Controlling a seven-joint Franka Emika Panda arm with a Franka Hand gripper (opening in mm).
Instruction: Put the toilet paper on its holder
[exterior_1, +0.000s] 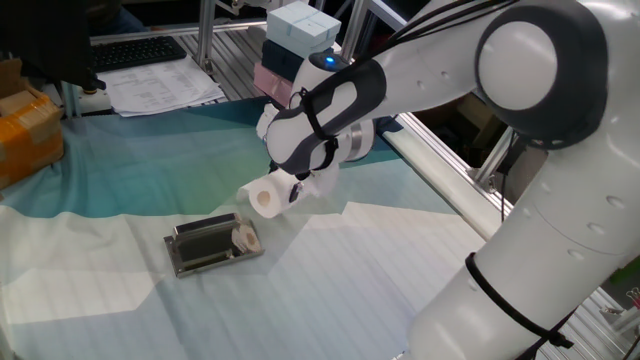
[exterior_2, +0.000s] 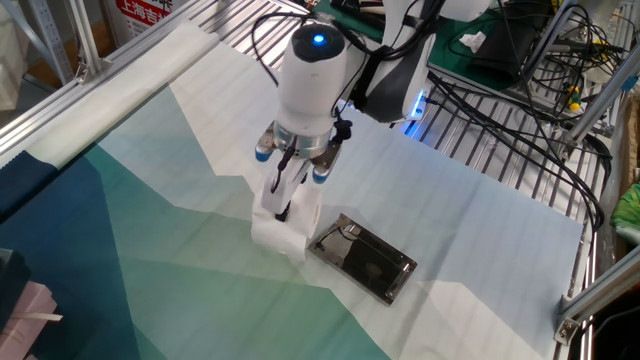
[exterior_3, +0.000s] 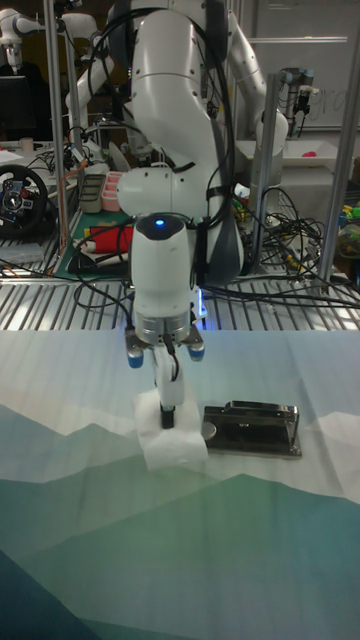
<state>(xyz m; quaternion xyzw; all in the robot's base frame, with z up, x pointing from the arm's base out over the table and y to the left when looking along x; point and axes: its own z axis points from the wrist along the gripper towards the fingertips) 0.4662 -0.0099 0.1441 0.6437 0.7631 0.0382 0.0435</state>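
The toilet paper (exterior_1: 264, 196) is a white roll with its cardboard core facing the camera. My gripper (exterior_1: 291, 186) is shut on it, one finger down the side of the roll (exterior_2: 279, 229). The roll hangs tilted, low over the cloth, just beside the holder's near end. The holder (exterior_1: 207, 246) is a flat silver plate with a dark centre, lying on the white cloth (exterior_2: 368, 262). In the tall fixed view the roll (exterior_3: 171, 442) sits left of the holder (exterior_3: 254, 431), with my gripper (exterior_3: 170, 414) coming straight down onto it.
A stack of light blue, dark blue and pink boxes (exterior_1: 297, 32) stands behind the arm. Papers (exterior_1: 160, 88) and a keyboard (exterior_1: 135, 50) lie at the back left, and an orange package (exterior_1: 28, 130) sits at the left edge. Metal rails (exterior_2: 70, 90) and cables (exterior_2: 520, 110) border the cloth.
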